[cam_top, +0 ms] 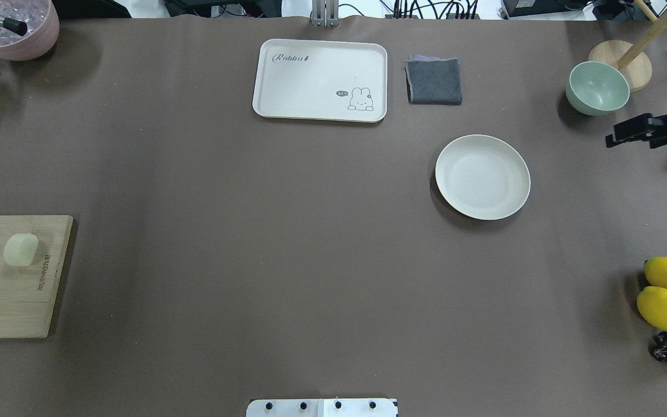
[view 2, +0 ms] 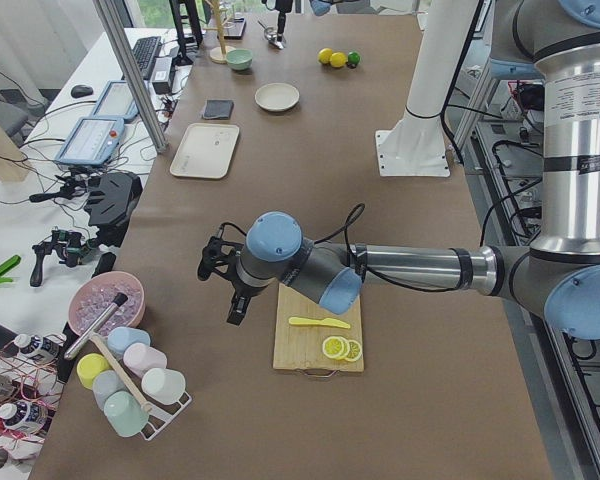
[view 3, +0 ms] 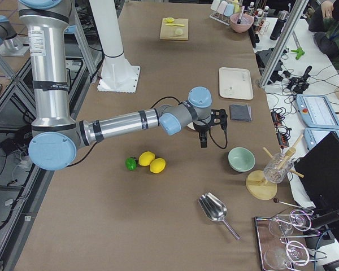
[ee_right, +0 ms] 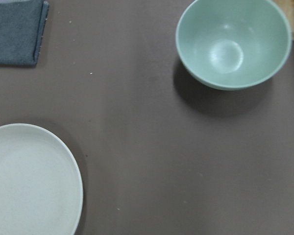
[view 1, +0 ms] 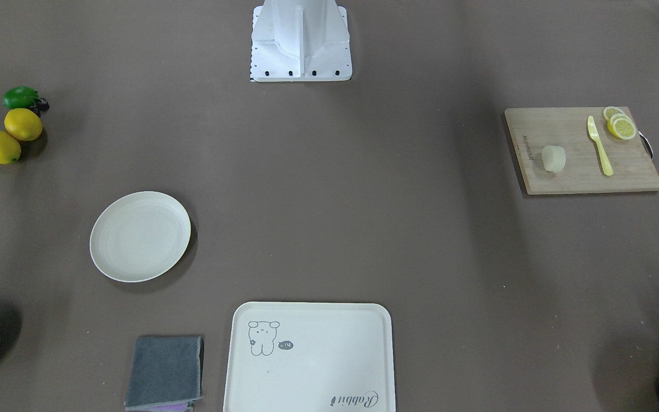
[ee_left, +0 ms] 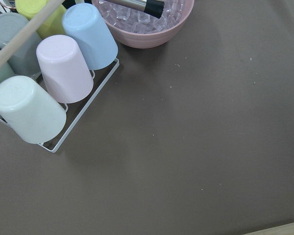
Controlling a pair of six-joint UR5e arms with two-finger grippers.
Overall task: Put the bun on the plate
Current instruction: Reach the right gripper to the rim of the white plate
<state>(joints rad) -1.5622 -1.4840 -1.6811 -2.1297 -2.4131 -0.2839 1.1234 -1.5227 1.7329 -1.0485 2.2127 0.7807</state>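
Bun point(cam_top: 21, 249) rests on the wooden cutting board point(view 1: 627, 171), at 9 o'clock from the table centre in the overhead view. It is untouched. The plate point(cam_top: 482, 176) sits at 3 o'clock, well apart from the bun and bare.

**Gripper state.** The left gripper point(view 2: 223, 285) hangs above bare table just off the board's far edge, near the cup rack point(ee_left: 83, 115). Only the side view shows it, with its fingers spread. The right gripper point(cam_top: 623, 134) hovers near the green bowl point(cam_top: 597, 88), at 2 o'clock. Its finger gap is wide too, and nothing is seen in it.

**Step in hand (judged): reach for the plate with the right gripper. Then, for the bun:**
1. Bring the left gripper back over the board and centre it above the bun.
2. Descend vertically. The yellow knife point(view 1: 599, 146) and lemon slices point(view 1: 621, 126) lie at 9 o'clock of the bun, so keep the fingers clear of them.
3. Close lightly. The bun looks soft and may deform or squeeze out.
4. Lift before traversing. The path toward 3 o'clock is long.

**Surface and room.** The table carries a flat, matte brown covering. The tray point(cam_top: 319, 80) lies at 12 o'clock, the grey cloth point(cam_top: 433, 81) at 1 o'clock and the lemons point(cam_top: 664, 292) at 4 o'clock. Benches with tablets and cables run along the far side.
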